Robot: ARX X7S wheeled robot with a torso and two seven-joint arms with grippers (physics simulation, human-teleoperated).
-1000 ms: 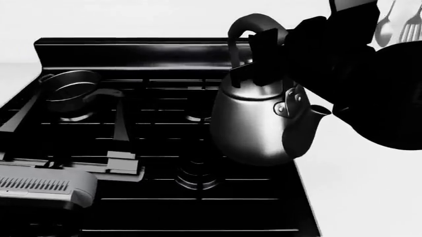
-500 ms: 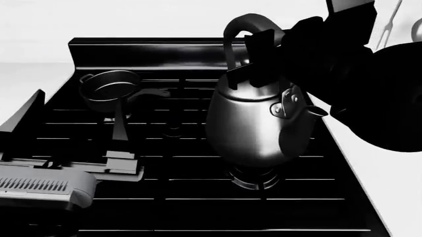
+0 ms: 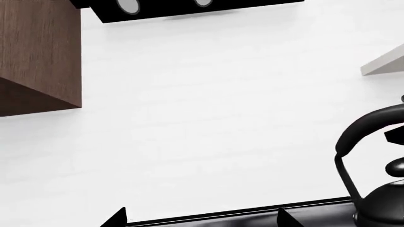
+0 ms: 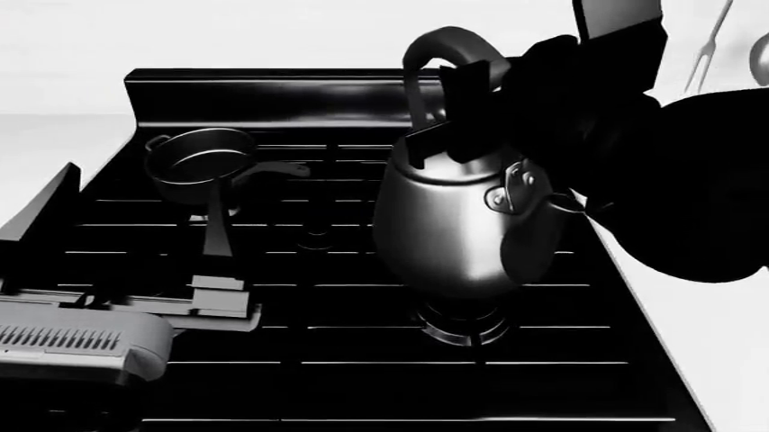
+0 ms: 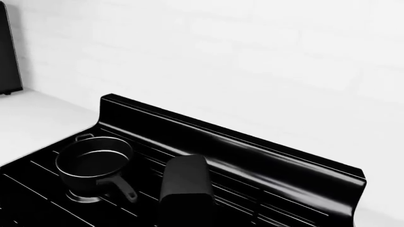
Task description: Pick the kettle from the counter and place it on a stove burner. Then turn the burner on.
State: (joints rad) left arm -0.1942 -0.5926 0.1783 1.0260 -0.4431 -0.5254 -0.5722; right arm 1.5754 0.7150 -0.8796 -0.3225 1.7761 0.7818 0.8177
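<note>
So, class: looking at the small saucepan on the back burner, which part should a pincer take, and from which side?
Take the saucepan by its straight handle. It sticks out sideways from the bowl toward the kettle, roughly level over the grate, so a pincer coming down from above could close across its narrow width. The round bowl looks too wide to span.

The kettle (image 4: 463, 229) is shiny dark grey with bright silver spots. The stove (image 4: 301, 99) is glossy black, with thin pale lines on its grate bars. The little pan (image 4: 198, 162) is dark too. The wall (image 5: 252, 56) is plain white. At the left wrist view's upper left, a cabinet (image 3: 38, 52) is brown wood.
</note>
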